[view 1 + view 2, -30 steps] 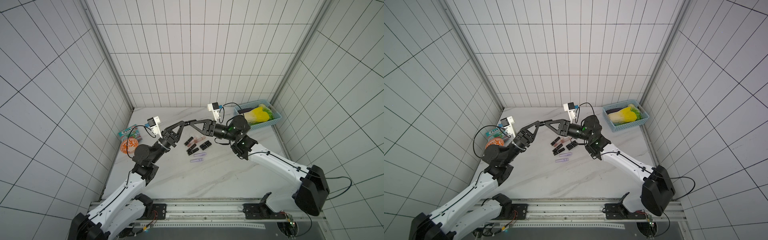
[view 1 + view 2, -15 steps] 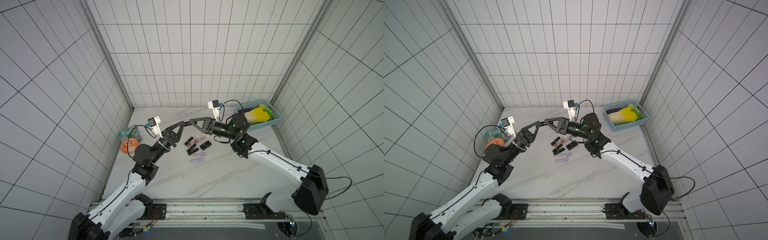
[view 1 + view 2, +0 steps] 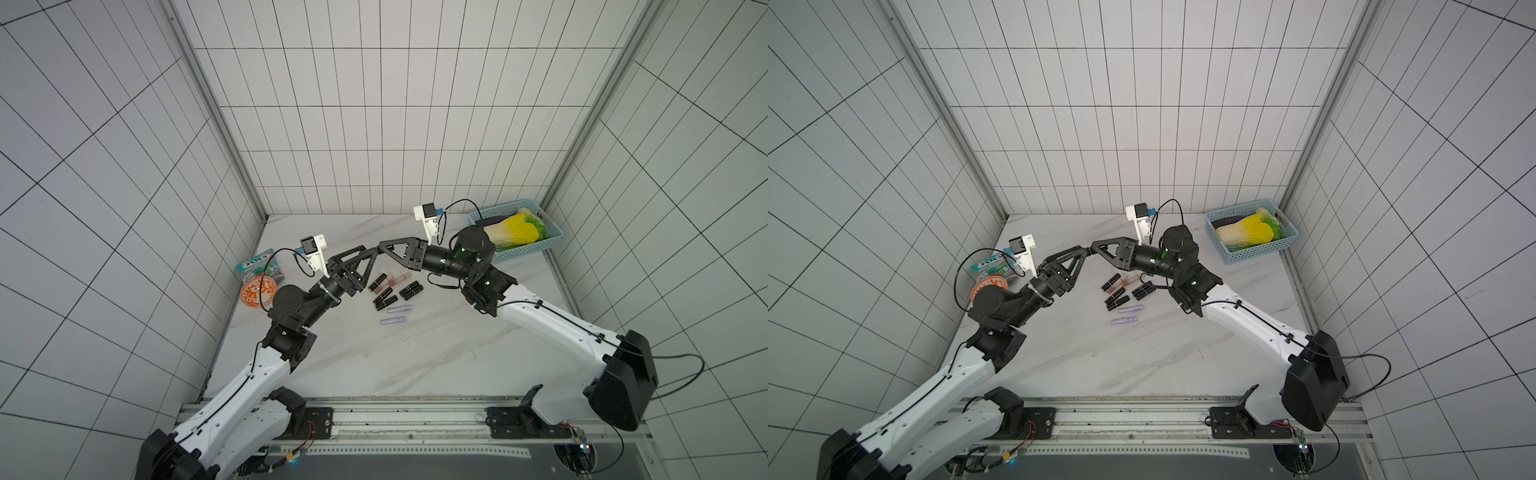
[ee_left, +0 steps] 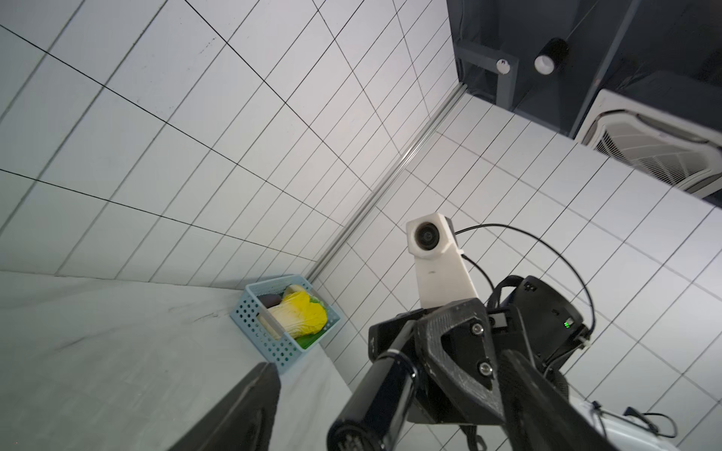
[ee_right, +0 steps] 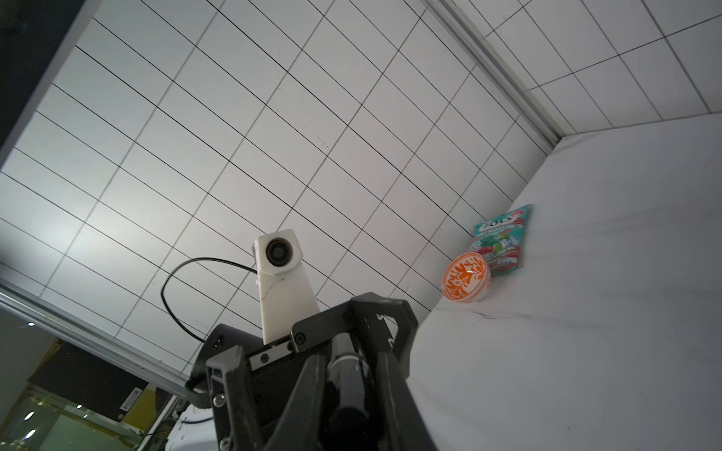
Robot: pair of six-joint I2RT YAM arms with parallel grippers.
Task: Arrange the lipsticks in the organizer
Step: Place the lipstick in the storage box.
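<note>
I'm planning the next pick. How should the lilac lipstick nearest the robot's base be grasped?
Probably mid-barrel, from straight above, jaws closing across its narrow width: the lilac lipstick lies flat on the table, its long sides free of neighbours.

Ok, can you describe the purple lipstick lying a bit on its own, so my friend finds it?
On the white marble table, find the bunch of lipsticks lying between the two arms. Two are pale lilac; yours is the lilac lipstick nearest the robot's base, lying apart, while the other lilac one sits next to black tubes.
</note>
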